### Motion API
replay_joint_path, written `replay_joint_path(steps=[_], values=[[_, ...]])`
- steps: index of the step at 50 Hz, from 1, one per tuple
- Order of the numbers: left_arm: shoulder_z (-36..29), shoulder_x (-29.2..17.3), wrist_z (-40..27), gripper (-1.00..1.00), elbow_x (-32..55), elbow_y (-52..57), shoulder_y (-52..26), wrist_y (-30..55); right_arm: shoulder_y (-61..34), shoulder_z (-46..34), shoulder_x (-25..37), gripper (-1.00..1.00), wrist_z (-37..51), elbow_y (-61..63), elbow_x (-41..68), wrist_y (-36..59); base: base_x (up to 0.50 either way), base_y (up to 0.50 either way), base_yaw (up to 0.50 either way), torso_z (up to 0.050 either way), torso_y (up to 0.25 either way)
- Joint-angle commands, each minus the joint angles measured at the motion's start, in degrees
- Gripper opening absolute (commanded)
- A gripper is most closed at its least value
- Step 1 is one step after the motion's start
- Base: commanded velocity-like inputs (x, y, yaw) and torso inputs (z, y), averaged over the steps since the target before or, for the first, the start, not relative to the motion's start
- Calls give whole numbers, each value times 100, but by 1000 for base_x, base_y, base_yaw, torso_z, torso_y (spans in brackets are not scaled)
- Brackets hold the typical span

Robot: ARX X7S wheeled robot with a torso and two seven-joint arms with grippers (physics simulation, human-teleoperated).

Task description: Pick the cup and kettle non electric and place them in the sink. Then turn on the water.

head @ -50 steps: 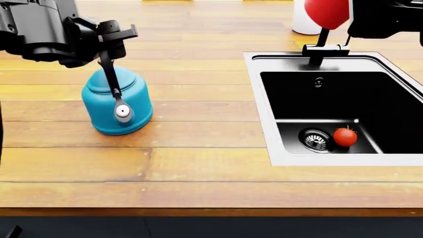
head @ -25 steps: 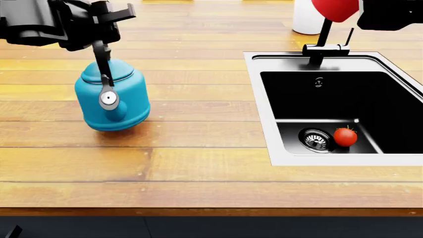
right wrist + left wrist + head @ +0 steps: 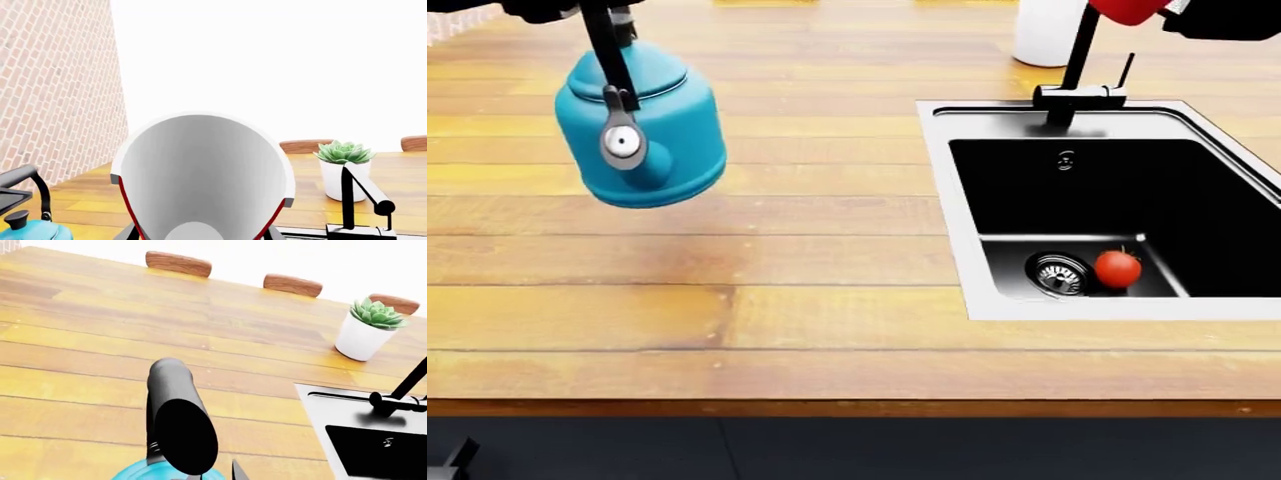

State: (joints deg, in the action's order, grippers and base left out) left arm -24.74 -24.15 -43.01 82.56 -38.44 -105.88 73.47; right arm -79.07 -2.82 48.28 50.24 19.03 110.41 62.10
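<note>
Two loads hang ready for the sink (image 3: 961, 215): my left tool, out of view, presumably grips the kettle (image 3: 638, 125) raised off the bench (image 3: 827, 300) left of it, my right tool clamps the cup (image 3: 203, 175) above its faucet (image 3: 1077, 60).

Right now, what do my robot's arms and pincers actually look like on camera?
Little shows. The left arm is a sliver of black, angular casing at the head view's top edge. The right arm is a block of matte black casing in the far corner. No cables, markings or labels are visible, and the pincers themselves are mostly out of frame.
</note>
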Motion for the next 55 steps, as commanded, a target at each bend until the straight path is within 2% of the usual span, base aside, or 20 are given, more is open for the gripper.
replay_joint_path(steps=[1, 12, 28, 37, 55], values=[[117, 4, -4, -100, 45, 164, -166, -28, -63, -2, 71, -100, -38, 17, -27, 33, -324, -243, 0, 0, 0], [47, 46, 100, -100, -4, 121, -221, -70, -26, 34, 156, -100, -64, 17, -1, 0, -255, -314, 0, 0, 0], [-10, 38, 169, -100, -42, 78, -221, -127, -49, -27, 144, -100, -134, -49, -171, -31, -22, -485, 0, 0, 1], [-9, 32, 170, -100, -35, 81, -262, -154, -420, -318, 85, -100, -717, -540, -1045, 168, 1, -500, 0, 0, 1], [81, -138, -33, -100, 85, 217, -328, -107, -1089, -965, 21, -100, -1579, -1253, -2026, 498, 1, -466, 0, 0, 1]])
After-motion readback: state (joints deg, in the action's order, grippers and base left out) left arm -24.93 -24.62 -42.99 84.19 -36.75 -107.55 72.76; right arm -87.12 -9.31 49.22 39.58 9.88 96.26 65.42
